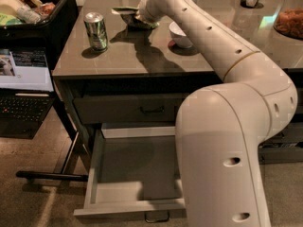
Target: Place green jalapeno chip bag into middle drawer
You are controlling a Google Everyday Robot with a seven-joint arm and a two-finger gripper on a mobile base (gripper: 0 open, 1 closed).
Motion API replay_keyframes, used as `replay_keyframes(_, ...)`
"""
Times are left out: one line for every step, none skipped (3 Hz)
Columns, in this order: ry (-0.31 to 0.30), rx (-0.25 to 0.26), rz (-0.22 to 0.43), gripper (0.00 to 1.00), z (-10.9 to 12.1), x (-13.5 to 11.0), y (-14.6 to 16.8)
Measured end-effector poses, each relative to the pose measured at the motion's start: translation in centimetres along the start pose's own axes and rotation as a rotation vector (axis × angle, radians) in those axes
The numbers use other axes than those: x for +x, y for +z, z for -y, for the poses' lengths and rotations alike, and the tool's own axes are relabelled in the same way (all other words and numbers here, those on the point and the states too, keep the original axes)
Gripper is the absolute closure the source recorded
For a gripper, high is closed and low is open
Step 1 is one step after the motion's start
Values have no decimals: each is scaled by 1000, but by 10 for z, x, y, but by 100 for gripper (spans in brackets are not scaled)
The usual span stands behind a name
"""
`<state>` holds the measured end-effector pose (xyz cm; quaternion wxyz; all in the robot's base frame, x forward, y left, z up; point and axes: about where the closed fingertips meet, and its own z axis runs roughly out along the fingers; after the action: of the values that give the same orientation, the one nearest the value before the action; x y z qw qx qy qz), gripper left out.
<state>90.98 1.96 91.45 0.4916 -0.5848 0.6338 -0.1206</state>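
The green jalapeno chip bag (pixel 124 11) is at the back of the counter, raised slightly above its own shadow. My gripper (pixel 140 17) is at the bag's right end and is shut on it; the wrist hides most of the fingers. The middle drawer (pixel 94 174) is pulled wide open below the counter, with pale side walls, a dark bare floor and a small loop handle (pixel 156 217) on its front. My arm's large lower link covers the drawer's right part.
A green-and-silver can (pixel 96 30) stands on the counter's left part. A white bowl (pixel 181 34) sits right of the bag. The top drawer (pixel 128 109) is closed. A laptop (pixel 22 70) and a black bin (pixel 33 13) are at the left.
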Motion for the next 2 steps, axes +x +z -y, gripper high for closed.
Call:
replay_keyframes(-28, 71, 72, 100, 23, -19, -18)
replay_keyframes(-71, 146, 174, 100, 57, -42, -59)
